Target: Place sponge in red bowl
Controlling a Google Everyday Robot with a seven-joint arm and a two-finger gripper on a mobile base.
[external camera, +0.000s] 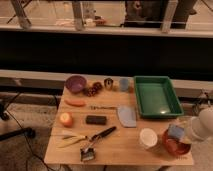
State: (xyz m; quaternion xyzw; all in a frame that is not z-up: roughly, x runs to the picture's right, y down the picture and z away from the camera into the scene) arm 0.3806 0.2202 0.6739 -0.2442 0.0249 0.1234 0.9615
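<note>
nearly done: the sponge (176,131) is at your gripper (186,131), over the red bowl (172,148) in the front right corner; clamped or released, i cannot tell.

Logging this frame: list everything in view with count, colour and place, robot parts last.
table: 1, light wood, centre
purple bowl: 1, purple, back left
dark red cluster: 1, right of purple bowl
dark cup: 1, back centre
blue-grey cup: 1, left of tray
green tray: 1, green, back right
carrot: 1, orange, left
round fruit: 1, orange-yellow, left
black block: 1, centre
blue-grey sheet: 1, centre right
yellowish pieces: front left, count unclear
brush: 1, black-handled, front
white cup: 1, front right
red bowl: 1, front right corner
sponge: 1, light blue, over red bowl
gripper: 1, at the sponge
arm: 1, white, right edge
</note>
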